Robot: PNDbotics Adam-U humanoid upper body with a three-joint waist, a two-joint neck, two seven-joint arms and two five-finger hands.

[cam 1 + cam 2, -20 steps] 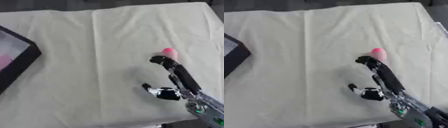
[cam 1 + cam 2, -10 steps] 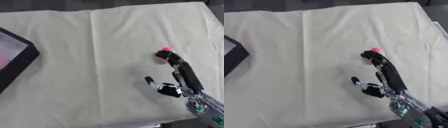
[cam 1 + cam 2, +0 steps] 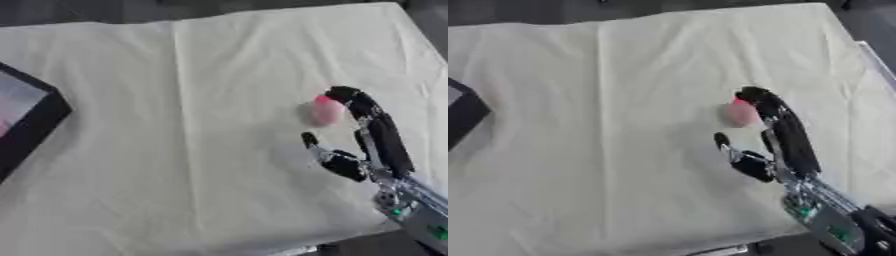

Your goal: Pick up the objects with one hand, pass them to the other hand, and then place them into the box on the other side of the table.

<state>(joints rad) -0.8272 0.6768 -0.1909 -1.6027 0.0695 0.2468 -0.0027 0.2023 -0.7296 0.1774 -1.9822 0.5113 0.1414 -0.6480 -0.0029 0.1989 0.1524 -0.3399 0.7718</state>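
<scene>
While the right hand (image 3: pixel 372 145) reaches, the pink object (image 3: pixel 325 110) lies beside its fingertips

Over the last second the right hand (image 3: pixel 367 142) has reached further toward 12 o'clock, its fingers (image 3: pixel 350 97) now hooked over the far side of the pink object (image 3: pixel 325 111). One second ago the fingertips sat just short of it, at its 6 o'clock side, with only the top of the object showing. Now more of the pink object is visible, lying at 9 o'clock of the fingers and touching them. The thumb (image 3: pixel 311 142) has moved toward 1 o'clock, standing apart from the object at its 6 o'clock. Whether the object itself has shifted on the cloth (image 3: pixel 192 100) cannot be told.
</scene>
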